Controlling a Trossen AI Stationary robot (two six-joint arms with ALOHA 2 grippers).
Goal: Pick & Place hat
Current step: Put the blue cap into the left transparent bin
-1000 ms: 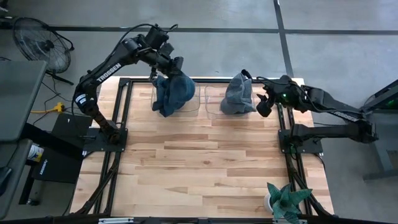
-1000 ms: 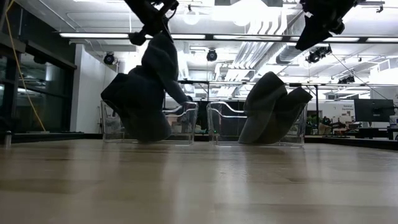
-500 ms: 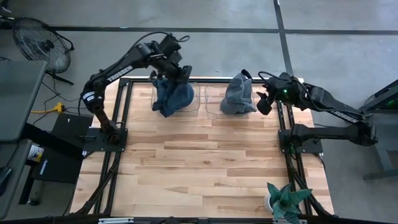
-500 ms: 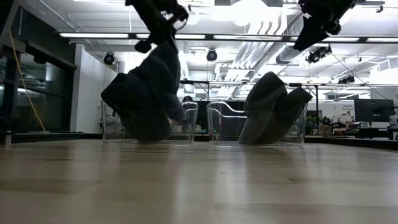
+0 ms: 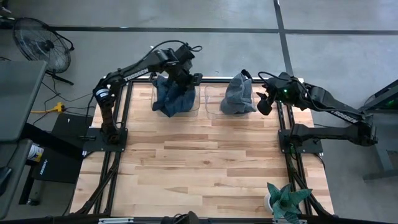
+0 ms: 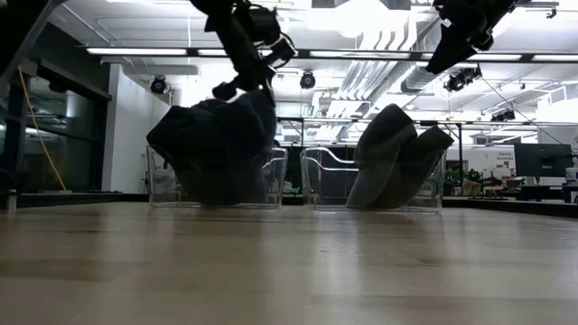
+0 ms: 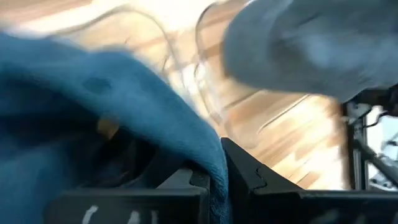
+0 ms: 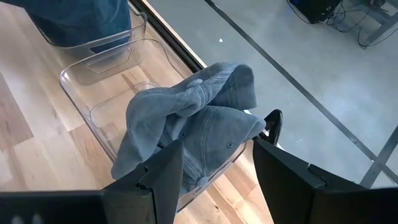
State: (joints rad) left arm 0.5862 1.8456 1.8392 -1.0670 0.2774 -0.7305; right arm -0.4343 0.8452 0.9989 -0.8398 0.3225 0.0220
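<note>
Lowering the dark blue hat [image 5: 172, 96] into the clear bin [image 5: 194, 102] at upper left, the left gripper [image 5: 185, 76] pinches its fabric; releasing seems next. The right gripper [image 5: 263, 102], fingers spread, waits beside the grey hat [image 5: 238, 94].

Two black jointed arms, the left arm [image 5: 127, 73] lettered white, the right arm [image 5: 329, 109] showing a green light.

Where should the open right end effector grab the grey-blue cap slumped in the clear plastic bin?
Probably the raised crown fold of the grey-blue fabric cap, coming from above. It peaks over the rim of the clear plastic bin, while the lower folds sag against the walls. The right end effector hangs open beside it.
</note>
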